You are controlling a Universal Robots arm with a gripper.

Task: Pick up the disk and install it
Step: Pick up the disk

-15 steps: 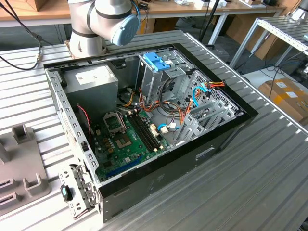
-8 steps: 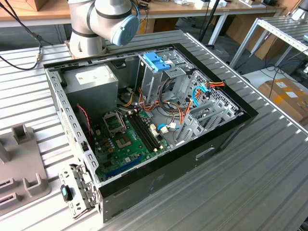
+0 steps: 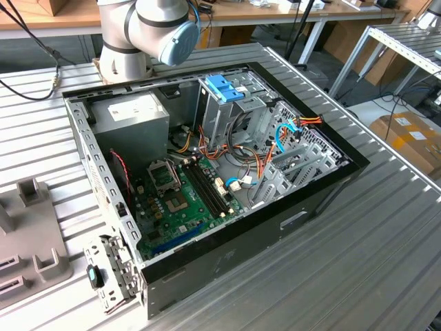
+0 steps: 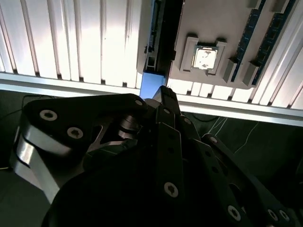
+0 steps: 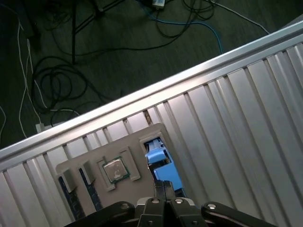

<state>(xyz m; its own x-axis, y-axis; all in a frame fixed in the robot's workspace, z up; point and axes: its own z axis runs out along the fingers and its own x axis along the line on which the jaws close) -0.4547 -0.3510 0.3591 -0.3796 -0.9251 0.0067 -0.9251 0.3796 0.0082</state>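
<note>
**First wrist view: disk on edge in a corner slot, closed gripper at its near end**

In the first wrist view, the disk (image 5: 161,160) on edge in a narrow slot at one corner of a grey fixture (image 5: 90,153). Light-blue carrier frame (image 5: 158,152) turned up toward the gripper (image 5: 164,185). Slot walls tight along both long sides of the disk.

Across a thin wall on one side, a processor chip (image 5: 115,170) in a raised square pocket. Past that, memory sticks (image 5: 88,182) on edge in their own grooves. On the other side, a slim rim of fixture, then a wide stretch of ribbed table (image 5: 227,118).

Past the far end of the disk as seen from the gripper, a short run of ribs and the table's bright edge rail (image 5: 189,78). Beyond the rail, dark floor (image 5: 118,28) with loose cables (image 5: 71,75).

Gripper directly at the near end of the carrier frame. Fingers (image 5: 159,190) drawn together, hardly a slit between them. Contact with the blue plastic impossible to tell.

In the second wrist view, black gripper (image 4: 164,93) linkages folded inward. Tips just beside the bright-blue end of the disk (image 4: 152,84), the rest of it running straight away from them along the fixture (image 4: 222,23). Chip (image 4: 205,57) and memory sticks (image 4: 272,33) on one side of the disk, bare ribbed table (image 4: 71,42) on the other.

In the exterior view, the arm base (image 3: 127,41) behind an open computer case (image 3: 227,255). Part of a grey fixture (image 3: 31,234) at the exterior view's left edge, a strip of ribbed table (image 3: 76,207) between it and the case.
</note>
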